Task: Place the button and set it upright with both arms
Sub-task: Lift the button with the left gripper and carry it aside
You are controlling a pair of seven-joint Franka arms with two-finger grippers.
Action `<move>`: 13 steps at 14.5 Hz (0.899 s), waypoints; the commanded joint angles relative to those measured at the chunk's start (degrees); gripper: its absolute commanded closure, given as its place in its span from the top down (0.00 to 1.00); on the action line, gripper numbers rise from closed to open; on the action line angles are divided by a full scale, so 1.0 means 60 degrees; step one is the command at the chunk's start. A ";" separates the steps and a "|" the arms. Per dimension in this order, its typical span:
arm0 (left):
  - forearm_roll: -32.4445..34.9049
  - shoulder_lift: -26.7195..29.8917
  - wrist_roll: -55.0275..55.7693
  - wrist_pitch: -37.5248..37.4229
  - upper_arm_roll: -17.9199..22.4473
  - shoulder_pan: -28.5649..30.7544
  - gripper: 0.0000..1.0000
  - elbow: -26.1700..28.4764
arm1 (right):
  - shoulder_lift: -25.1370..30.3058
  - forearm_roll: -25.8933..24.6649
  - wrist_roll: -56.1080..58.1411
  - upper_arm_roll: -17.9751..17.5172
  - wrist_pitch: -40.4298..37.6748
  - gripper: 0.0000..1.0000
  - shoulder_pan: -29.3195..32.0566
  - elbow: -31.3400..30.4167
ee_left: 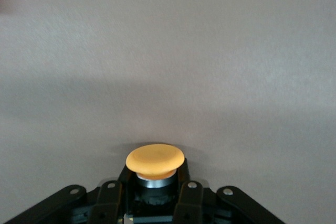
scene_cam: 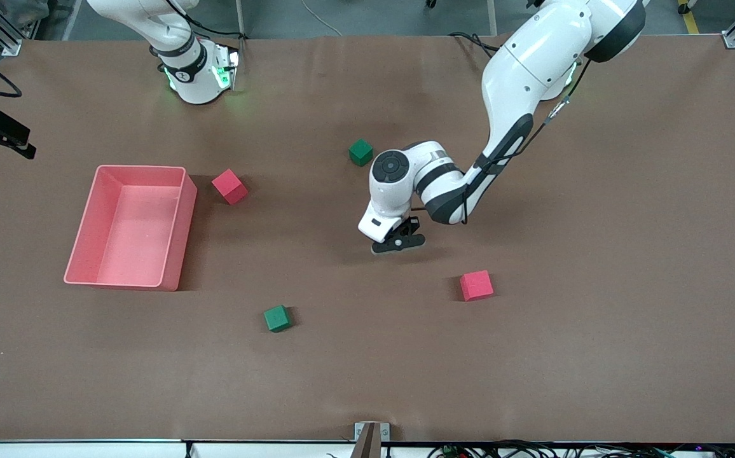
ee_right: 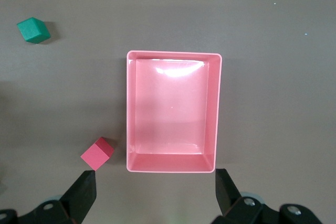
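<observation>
My left gripper (scene_cam: 398,242) is low over the middle of the table, its arm reaching in from the left arm's base. In the left wrist view it (ee_left: 155,176) is shut on the button (ee_left: 155,160). The fingers (ee_left: 185,174) clamp its dark body and the round orange cap sticks out past the tips. The button is hidden under the hand in the front view. My right gripper (ee_right: 155,192) is open and empty, high over the table beside the pink bin (ee_right: 173,53). It is at the left edge of the front view.
The pink bin (scene_cam: 180,235) stands toward the right arm's end. One red cube (scene_cam: 229,186) lies beside it, another (scene_cam: 476,285) nearer the camera than my left gripper. One green cube (scene_cam: 360,152) lies by the left wrist, another (scene_cam: 277,318) nearer the camera.
</observation>
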State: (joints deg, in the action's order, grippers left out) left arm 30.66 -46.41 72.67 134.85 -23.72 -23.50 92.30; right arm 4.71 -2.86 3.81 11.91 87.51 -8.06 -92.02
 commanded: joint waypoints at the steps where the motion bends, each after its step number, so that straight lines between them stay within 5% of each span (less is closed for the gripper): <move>1: -0.0217 0.0497 0.0397 -0.0761 -0.0002 0.0137 0.00 0.0070 | 0.0210 0.0167 0.0113 -0.0228 -0.0038 1.00 0.0289 -0.0074; 13: -0.1798 0.3573 0.0779 -0.3929 -0.0588 0.1937 0.00 0.1343 | 0.0284 0.0271 0.0259 -0.0638 -0.0097 1.00 0.0684 -0.0103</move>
State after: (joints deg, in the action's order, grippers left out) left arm 21.66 -28.29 76.74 112.61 -26.77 -14.68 96.76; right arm 5.48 -2.35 4.65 8.96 87.11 -5.25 -92.00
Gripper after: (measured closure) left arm 0.656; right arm 0.000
